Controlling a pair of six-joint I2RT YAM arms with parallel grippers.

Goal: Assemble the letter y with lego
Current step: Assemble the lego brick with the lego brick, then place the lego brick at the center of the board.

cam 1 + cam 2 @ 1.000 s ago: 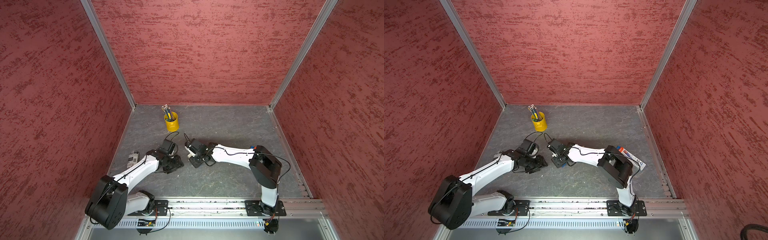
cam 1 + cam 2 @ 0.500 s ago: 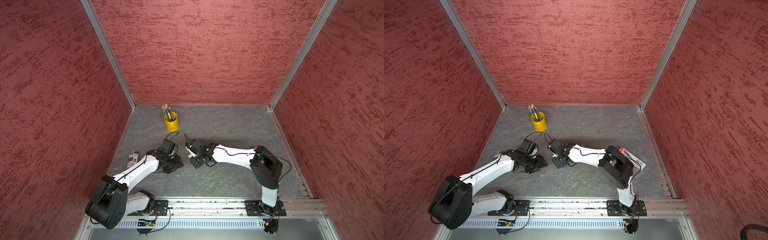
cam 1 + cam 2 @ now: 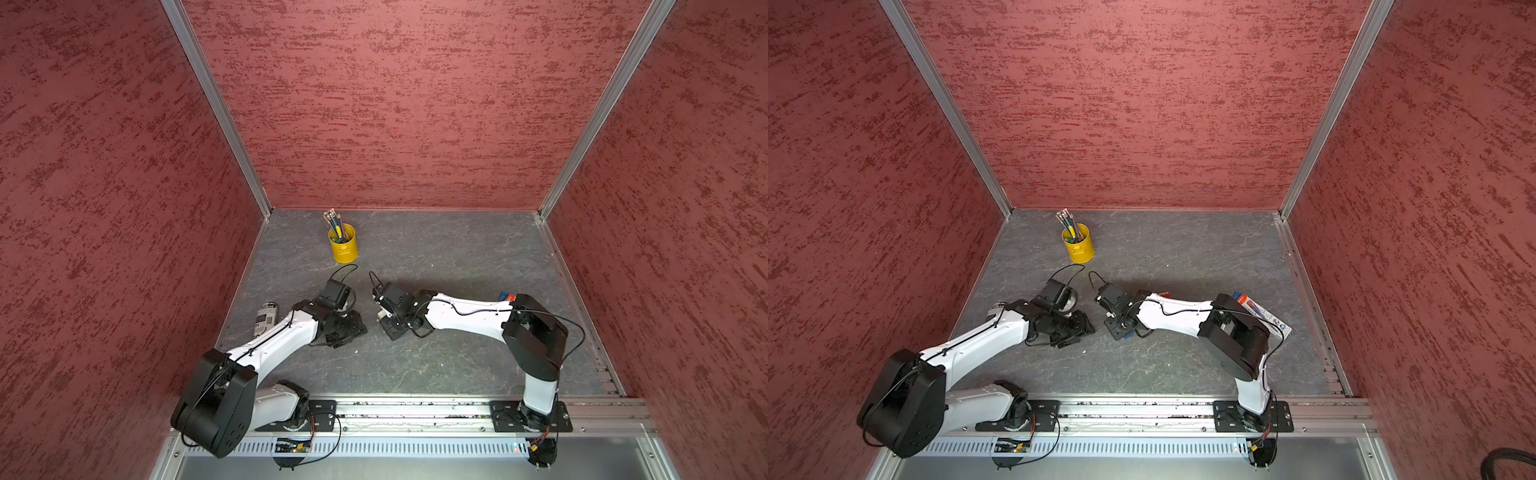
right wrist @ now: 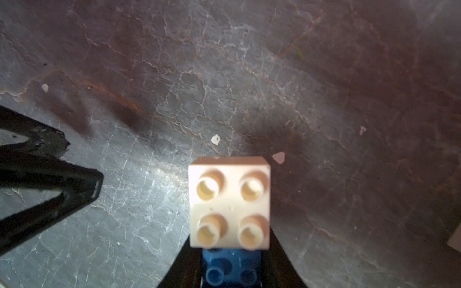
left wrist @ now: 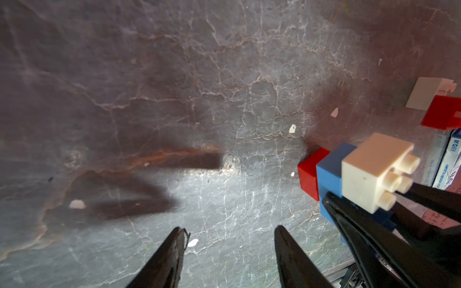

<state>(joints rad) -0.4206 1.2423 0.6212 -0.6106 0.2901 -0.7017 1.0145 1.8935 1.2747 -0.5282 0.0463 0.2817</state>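
Blue plastic sits in the right gripper [image 3: 392, 327]: its black jaws are clamped on the two long sides of the blue bar [image 5: 329, 172]. A white brick [image 4: 229, 202] is pressed onto the bar just past the fingertips, its four studs facing back toward the right wrist camera. A red brick [image 5: 308, 174] is joined to the bar's opposite face. This part-built letter y [image 5: 354, 179] is held low over the grey table [image 3: 457, 257], near the middle of the scene, between the two arms. Whether the red brick touches the surface cannot be told.

The left gripper [image 5: 229, 239] is just to the left of the figure. Its jaws are apart with only bare table between them, and they hold nothing. Its fingertips are close to the bricks but do not touch them.

Two loose lego pieces, a second white brick [image 5: 424, 96] and a second red brick [image 5: 441, 114], lie side by side on the table beyond the held figure, on the side away from the left gripper. A yellow cup [image 3: 343, 246] of pencils stands well apart toward the far wall.
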